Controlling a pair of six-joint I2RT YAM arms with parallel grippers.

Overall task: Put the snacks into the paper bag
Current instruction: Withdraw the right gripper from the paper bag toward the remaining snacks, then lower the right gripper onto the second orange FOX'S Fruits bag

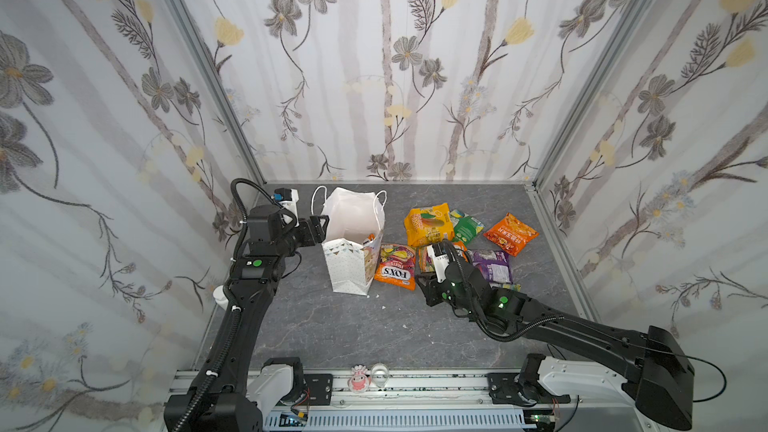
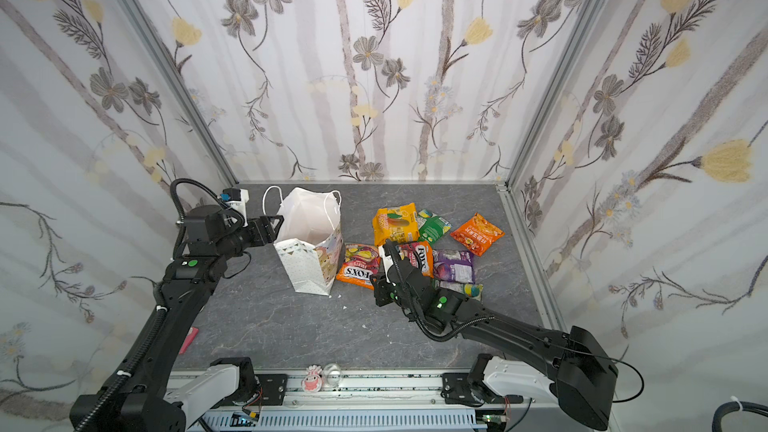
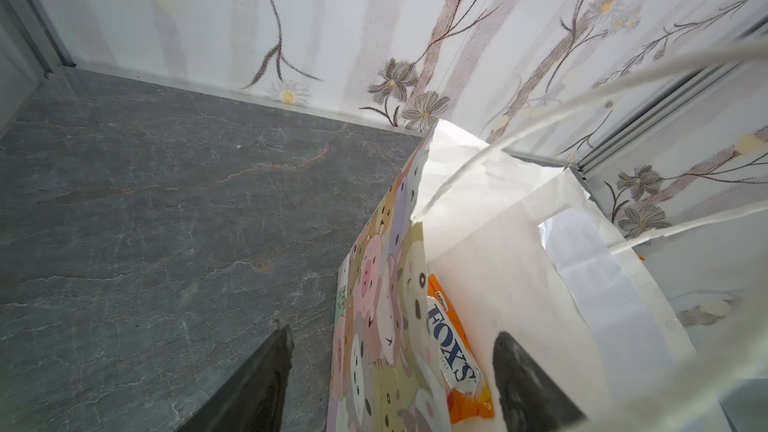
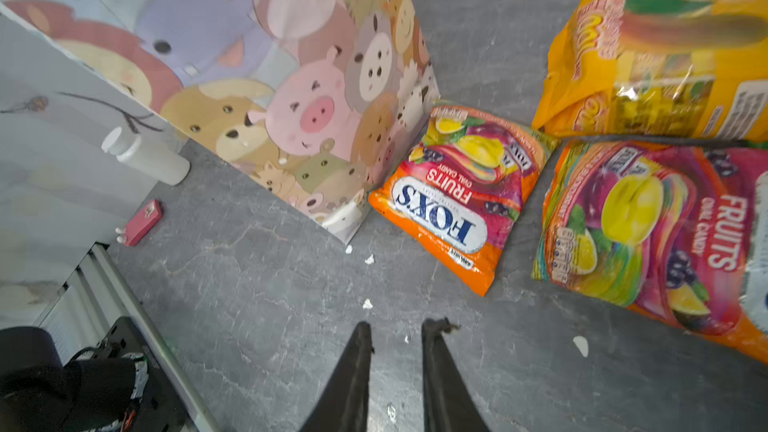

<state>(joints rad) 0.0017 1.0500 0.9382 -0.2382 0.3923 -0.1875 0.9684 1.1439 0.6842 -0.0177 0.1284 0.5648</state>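
Note:
The white paper bag [image 1: 353, 268] [image 2: 307, 263] stands open at the back left of the table. My left gripper [image 1: 322, 226] [image 3: 395, 331] is open at its rim, with the bag's cartoon-printed wall [image 3: 382, 284] between the fingers. A FOX'S packet [image 3: 453, 347] lies inside. Another FOX'S packet [image 1: 395, 265] [image 4: 461, 201] lies against the bag's foot, and a third [image 4: 648, 234] lies beside it. Yellow-orange [image 1: 428, 224], green [image 1: 467, 226], orange [image 1: 510, 233] and purple [image 1: 492, 265] snacks lie behind. My right gripper [image 1: 424, 286] [image 4: 395, 326] hovers over bare table in front of them, slightly open and empty.
A white bottle [image 4: 145, 155] and a small pink box [image 4: 143, 222] lie by the left wall. White paper scraps [image 4: 368, 259] dot the table near the bag. A small figurine [image 1: 359, 378] and a glass cup [image 1: 379, 374] sit on the front rail.

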